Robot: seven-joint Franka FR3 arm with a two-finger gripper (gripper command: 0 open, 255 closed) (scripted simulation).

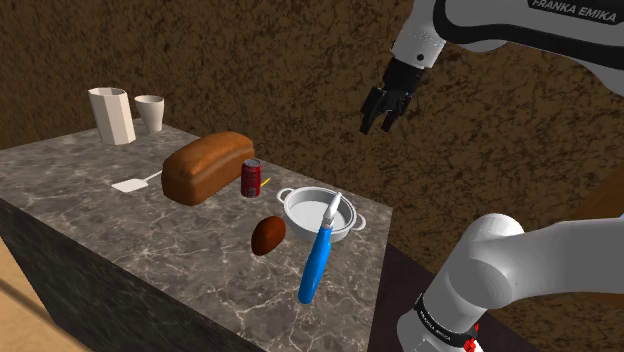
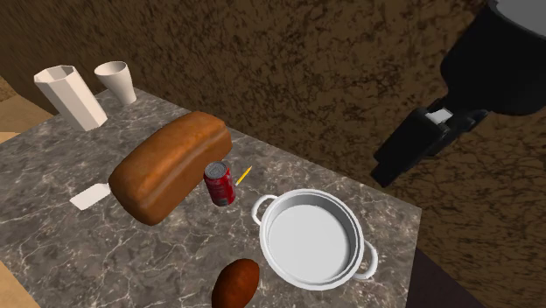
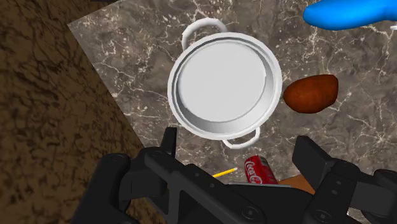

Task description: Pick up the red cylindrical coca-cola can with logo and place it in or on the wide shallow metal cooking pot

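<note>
A red cola can (image 1: 251, 178) stands upright on the marble counter between a bread loaf and a wide white-grey pot (image 1: 292, 206). In the second exterior view the can (image 2: 220, 184) is just off the pot's rim (image 2: 262, 229) on that view's left. My black gripper (image 1: 381, 118) hangs high above the counter's far edge, beyond the pot, touching nothing. Seen from the wrist, its fingers (image 3: 170, 143) stand apart, the gripper (image 3: 237, 141) is open, and far below lie the empty pot (image 3: 173, 86) and the can (image 3: 259, 170).
A brown loaf (image 1: 208, 165) lies by the can, with a yellow pencil (image 1: 266, 182) behind it. A brown oval lump (image 1: 268, 235) and a blue-handled tool (image 1: 318, 258) apart from the pot lie near the front. Two white cups (image 1: 112, 115) and a white spatula (image 1: 135, 183) are far left.
</note>
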